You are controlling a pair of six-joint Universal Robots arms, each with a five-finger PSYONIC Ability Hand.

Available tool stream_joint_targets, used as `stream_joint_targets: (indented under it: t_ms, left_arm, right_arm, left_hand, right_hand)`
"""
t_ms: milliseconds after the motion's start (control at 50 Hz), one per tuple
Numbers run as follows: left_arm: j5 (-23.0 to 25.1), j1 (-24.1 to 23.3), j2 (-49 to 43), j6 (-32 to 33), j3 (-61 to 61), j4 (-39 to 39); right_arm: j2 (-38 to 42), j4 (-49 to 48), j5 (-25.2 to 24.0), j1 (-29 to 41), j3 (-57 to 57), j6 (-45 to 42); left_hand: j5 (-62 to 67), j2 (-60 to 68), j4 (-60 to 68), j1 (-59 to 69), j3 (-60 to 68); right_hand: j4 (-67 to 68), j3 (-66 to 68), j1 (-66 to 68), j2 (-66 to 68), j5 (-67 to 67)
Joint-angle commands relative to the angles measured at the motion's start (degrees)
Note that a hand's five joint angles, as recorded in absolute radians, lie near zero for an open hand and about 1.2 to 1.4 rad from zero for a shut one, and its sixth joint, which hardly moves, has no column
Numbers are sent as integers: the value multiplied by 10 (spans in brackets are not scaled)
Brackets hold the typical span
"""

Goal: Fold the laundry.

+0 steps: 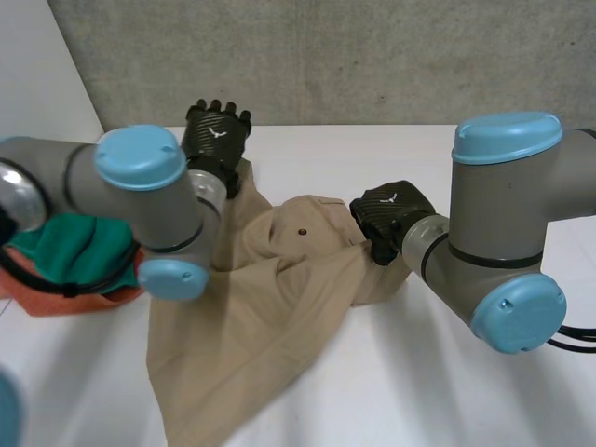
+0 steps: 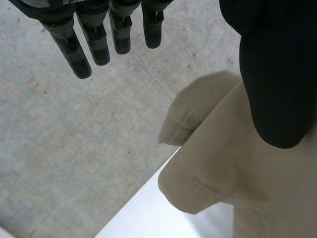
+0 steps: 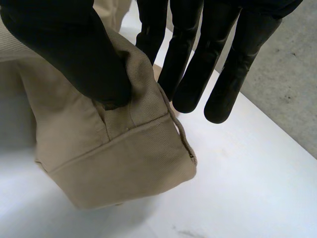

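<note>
Beige trousers [image 1: 261, 307]: lay mid-table [image 1: 419, 391], waistband far, legs trailing near-left.
Right hand [image 1: 393, 212]: pinched the waistband's right end between thumb and straight fingers.
Left hand [image 1: 216, 130]: at the trousers' far-left edge, released, fingers [image 2: 74, 54] straight, thumb on cloth.

Your arms [image 1: 507, 200] show grey joints with round light-blue caps; your left hand [image 1: 216, 132] and right hand [image 1: 391, 212] are black weave, each white-marked.
</note>
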Motion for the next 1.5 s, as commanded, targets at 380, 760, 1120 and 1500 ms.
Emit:
stream_joint_targets:
  t_ms: [380,760,1120,1500]
  left_arm:
    - [7,-8,321,-224,-420,-236]
    - [31,-59,331,-279,-456,-241]
    - [26,-81,249,-292,-410,-237]
    - [3,-24,441,-59,-125,-254]
  right_arm:
    - [45,-41,14,13,-28,-3]
    - [45,-47,15,12,-25,16]
    - [-1,-48,20,5,12,26]
    - [-255,48,15,8,-28,-174]
  left_hand:
    - [103,114,114,123,110]
    - [142,153,152,161,148]
    - [673,684,684,693,680]
    - [673,684,684,693,680]
  right_hand:
    - [120,119,230,129,134]
    - [120,119,230,129,134]
    - [120,119,230,129,134]
    - [120,119,230,129,134]
